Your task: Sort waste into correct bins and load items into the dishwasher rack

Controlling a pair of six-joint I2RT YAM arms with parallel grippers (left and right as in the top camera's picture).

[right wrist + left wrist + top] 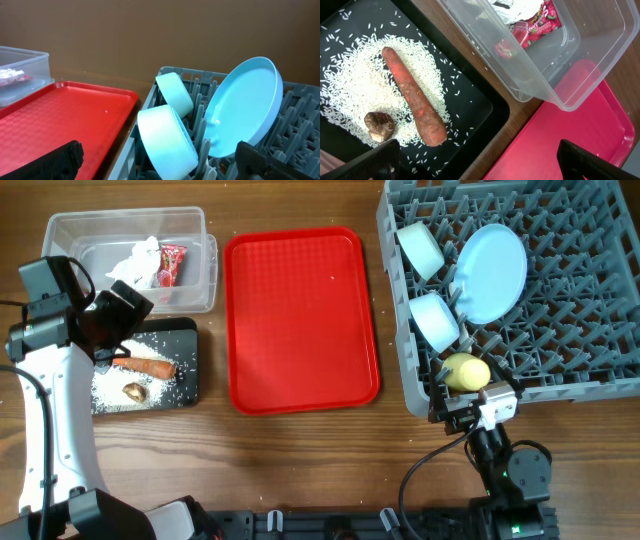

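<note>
The clear tub (60,230) holds white tissue (140,262) and the red wrapper (172,265). The black tray (190,330) holds rice (115,385), the orange stick (145,366) and the brown lump (134,391). The grey rack (580,350) holds the blue plate (492,272), two pale bowls (420,248) (435,320) and the yellow cup (465,370). My left gripper (120,315) is open and empty above the black tray's far edge. My right gripper (470,405) is open and empty at the rack's front left, by the cup, facing the nearer bowl (167,140).
The flat red tray (300,320) lies between the bins and the rack, with nothing on it. The tub and black tray touch the table's left part. The rack's right half has bare pegs. No third bowl shows.
</note>
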